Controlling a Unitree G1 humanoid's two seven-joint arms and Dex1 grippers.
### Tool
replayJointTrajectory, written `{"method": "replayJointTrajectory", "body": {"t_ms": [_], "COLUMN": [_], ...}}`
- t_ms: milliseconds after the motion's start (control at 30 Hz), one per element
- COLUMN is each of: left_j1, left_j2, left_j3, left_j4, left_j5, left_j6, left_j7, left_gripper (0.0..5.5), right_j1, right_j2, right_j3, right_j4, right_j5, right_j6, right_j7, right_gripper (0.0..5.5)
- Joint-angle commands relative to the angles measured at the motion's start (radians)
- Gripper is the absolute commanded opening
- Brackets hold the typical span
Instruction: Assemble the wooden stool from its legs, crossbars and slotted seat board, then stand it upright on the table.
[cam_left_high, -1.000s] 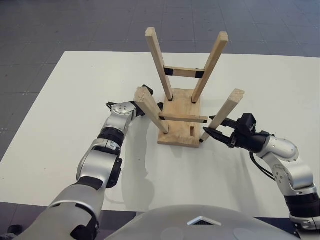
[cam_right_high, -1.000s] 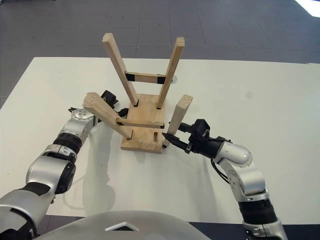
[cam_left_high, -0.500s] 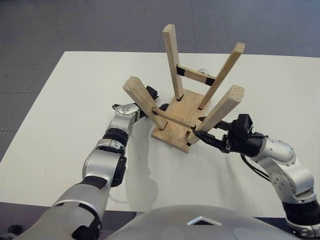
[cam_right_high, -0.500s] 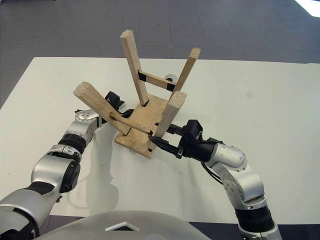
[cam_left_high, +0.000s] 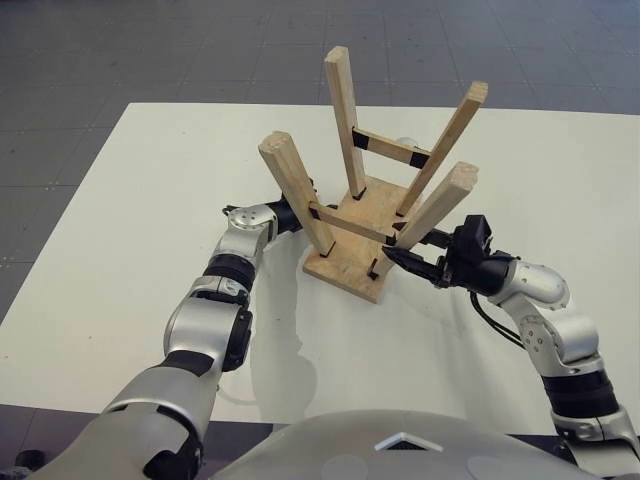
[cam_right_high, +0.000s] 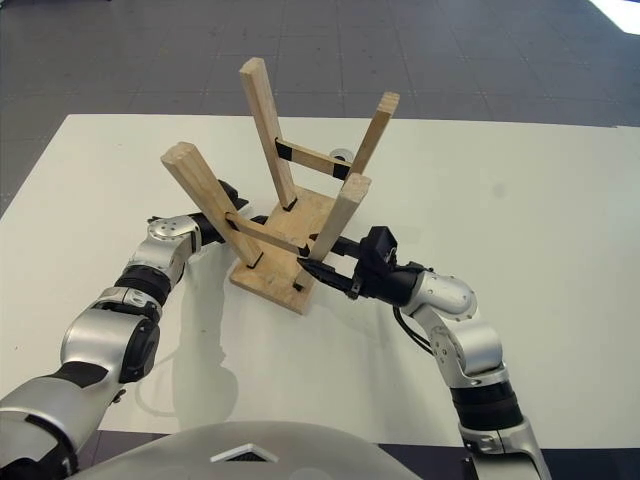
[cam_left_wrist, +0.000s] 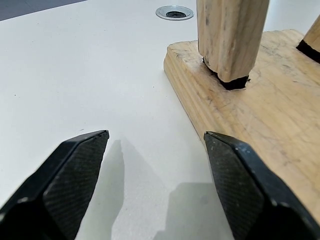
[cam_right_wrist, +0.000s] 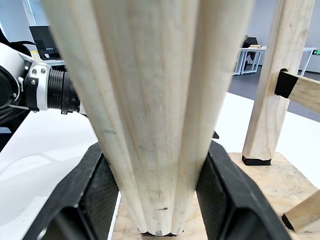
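Where the left gripper (cam_left_wrist: 156, 139) sits: low over the table (cam_left_high: 140, 190), jaws spread wide with only bare tabletop between them.
Seat board (cam_left_high: 345, 268): lying seat-down on the table, its edge just beside one left finger (cam_left_wrist: 245, 185); whether they touch cannot be told.
Near-left leg (cam_left_high: 298, 190): socketed in a black-lined slot of the board on the near side of the left jaws, leaning up and away from them.
Near crossbar (cam_left_high: 350, 222): joins the near-left leg to the near-right leg, above and between the two pairs of jaws.
Far legs: far-left leg (cam_left_high: 345, 120) and far-right leg (cam_left_high: 445, 145) stand beyond both jaws, tied by the far crossbar (cam_left_high: 392, 150).
Round fitting (cam_left_wrist: 173, 12): set in the tabletop, well ahead of the left jaws.
Near-right leg (cam_right_wrist: 150, 100): between the right jaws, its foot at the board.
Right gripper (cam_left_high: 396, 256): jaws closed around the near-right leg close to its base, one finger (cam_right_wrist: 92, 200) pressed on each side.
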Motion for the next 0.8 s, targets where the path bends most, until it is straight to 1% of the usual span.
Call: {"method": "replayJointTrajectory", "body": {"t_ms": [33, 267, 367, 500, 600, 700, 800], "left_j1": [-0.023, -0.010, 0.017, 0.081, 0.133, 0.167, 0.168], "left_j2": [0.001, 0.005, 0.007, 0.018, 0.037, 0.082, 0.113], "left_j3": [0.006, 0.011, 0.011, 0.018, 0.022, 0.015, 0.024], "left_j4": [0.000, -0.016, -0.075, -0.202, -0.300, -0.389, -0.473], "left_j5": [0.012, 0.010, 0.001, -0.015, -0.030, -0.035, -0.068], "left_j6": [0.000, 0.002, 0.007, 0.040, 0.071, 0.080, 0.063], "left_j7": [-0.007, -0.011, -0.031, -0.046, -0.057, -0.098, -0.166], "left_gripper": [3.54, 3.54, 3.54, 3.54, 3.54, 3.54, 3.54], "right_j1": [0.041, 0.053, 0.060, 0.085, 0.086, 0.077, 0.075], "right_j2": [-0.053, -0.116, -0.145, -0.178, -0.213, -0.255, -0.296], "right_j3": [0.029, 0.076, 0.069, 0.025, 0.037, 0.040, 0.030], "right_j4": [0.023, 0.027, -0.036, -0.144, -0.154, -0.166, -0.143], "right_j5": [-0.073, -0.155, -0.148, -0.068, -0.084, -0.078, -0.095], "right_j6": [-0.023, -0.060, 0.024, 0.215, 0.270, 0.323, 0.310], "right_j7": [0.030, 0.052, 0.015, -0.056, -0.067, -0.063, -0.046], "right_gripper": [2.04, 2.03, 2.03, 2.03, 2.03, 2.03, 2.03]}}
